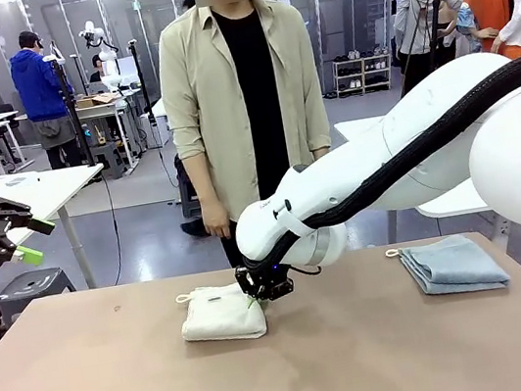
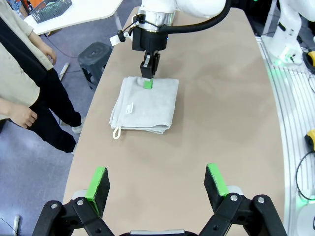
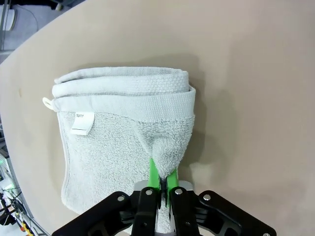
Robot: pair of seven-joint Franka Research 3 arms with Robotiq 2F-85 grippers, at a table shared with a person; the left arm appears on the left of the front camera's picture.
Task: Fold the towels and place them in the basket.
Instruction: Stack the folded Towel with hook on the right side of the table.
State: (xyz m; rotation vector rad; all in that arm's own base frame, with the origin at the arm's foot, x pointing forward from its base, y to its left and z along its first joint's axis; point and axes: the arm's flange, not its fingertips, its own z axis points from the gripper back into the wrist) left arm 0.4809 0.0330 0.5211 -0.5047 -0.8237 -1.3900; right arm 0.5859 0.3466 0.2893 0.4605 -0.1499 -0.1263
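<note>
Cream-white terry, folded into a thick square with its label and corner loop showing, the cream towel [image 1: 222, 314] lies near the middle of the brown surface [image 1: 366, 357], a little left of centre and toward the far side. The right hand [image 3: 160, 183] is clenched on a pinch of this towel's edge, the cloth drawn up into a small peak between the green pads, so the fold looks done or nearly so and the towel seems ready to be lifted. A blue-grey towel [image 1: 452, 265] with a small loop at its corner lies folded at the far right of the surface, well apart from the cream one, and nothing touches it. The left hand [image 2: 156, 184] hangs released, jaws wide, raised over the near left side and grasping nothing. A dark mesh basket [image 2: 49, 10] sits on a white table off beyond the surface's far left in the left wrist view; whether it is the one meant I cannot tell. By my judgement both towels are folded and neither is yet stowed, so the placing is all that is left. A person [image 1: 242, 89] stands at the far edge, arms down, just behind the cream towel; the right arm reaches across the middle, lying between the left hand and the blue-grey towel.
</note>
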